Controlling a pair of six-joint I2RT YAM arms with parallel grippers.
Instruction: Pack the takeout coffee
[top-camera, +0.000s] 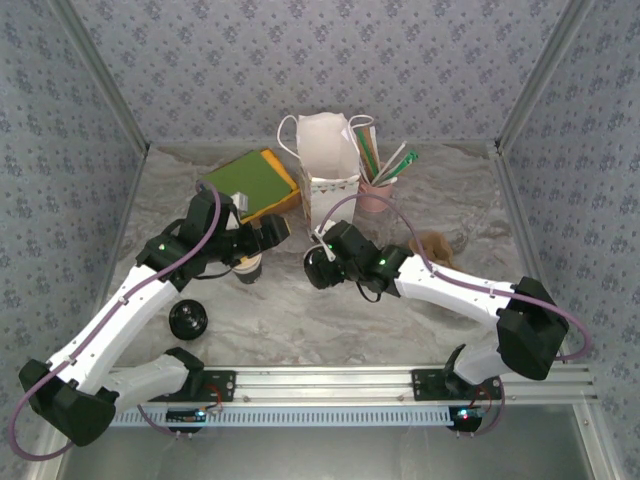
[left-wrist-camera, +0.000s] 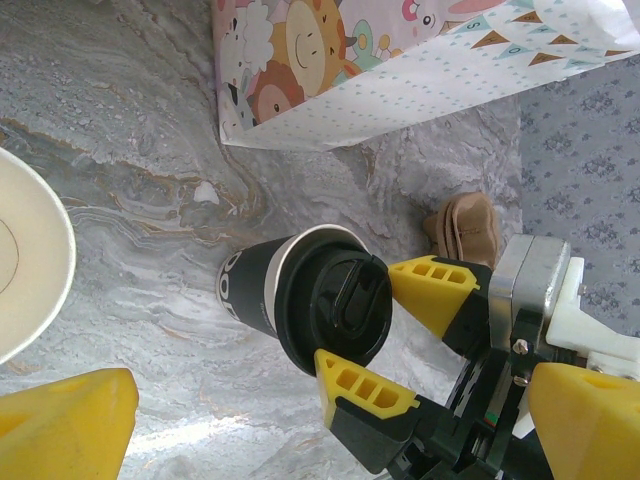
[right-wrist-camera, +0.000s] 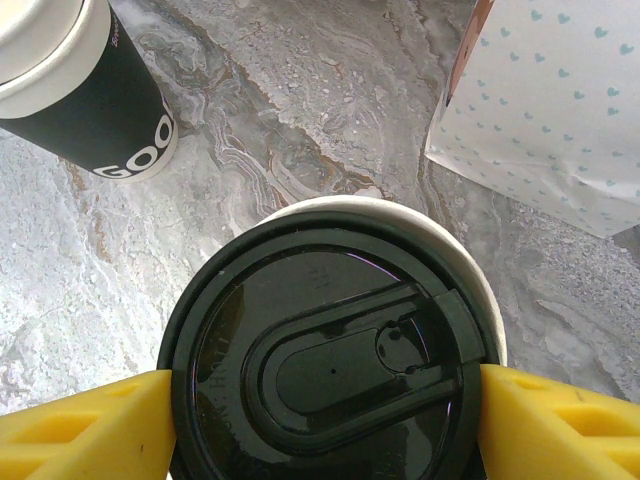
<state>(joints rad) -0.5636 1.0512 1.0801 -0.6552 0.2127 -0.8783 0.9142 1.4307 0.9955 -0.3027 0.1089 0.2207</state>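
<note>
Dark paper takeout coffee cup under round black plastic lid: upright near table centre, just in front of white patterned paper bag. Long axis vertical, lid up. Right gripper yellow fingers closed on lid rim, both sides touching. Left gripper spread wide, holding nothing. Judged light, thin-walled, crushable; lid slick, liable to pop off. Better hold probably lower, on paper wall; keep upright against spills.

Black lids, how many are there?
2. One is held over the takeout coffee by the right tool; the other lies on the table near the left arm. The bag could hide others.
</note>
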